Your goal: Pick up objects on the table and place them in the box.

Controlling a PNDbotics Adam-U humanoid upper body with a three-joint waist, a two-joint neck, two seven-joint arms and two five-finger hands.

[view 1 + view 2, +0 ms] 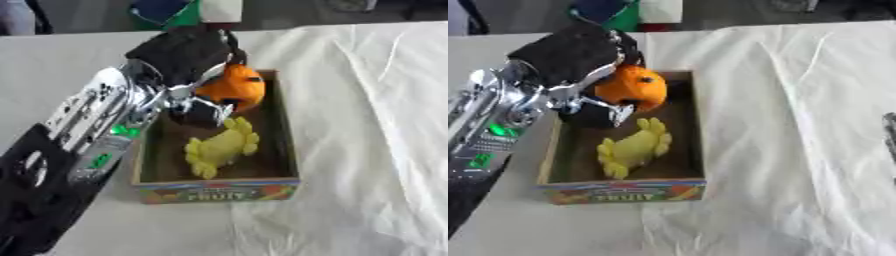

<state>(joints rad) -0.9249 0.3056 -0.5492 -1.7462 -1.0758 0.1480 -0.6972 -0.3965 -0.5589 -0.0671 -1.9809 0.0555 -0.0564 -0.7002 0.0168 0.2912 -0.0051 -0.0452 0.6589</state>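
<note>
A shallow cardboard box (289,150) with a colourful "FRUIT" front stands mid-table. Inside it lies a yellow bunch-shaped fruit toy (221,146). My left hand (188,55) reaches in from the lower left and hangs over the box's far left corner, its fingers curled round an orange round fruit (234,90) held well above the box floor. A dark thumb part (203,113) sits under the orange. A thin dark sliver (890,131) at the right edge of the right eye view may be my right hand; nothing more of it shows.
A white cloth (376,125) with creases covers the table to the right of the box. Beyond the far table edge stand blue, green and white things (188,11). My left forearm (96,125) covers the table to the left of the box.
</note>
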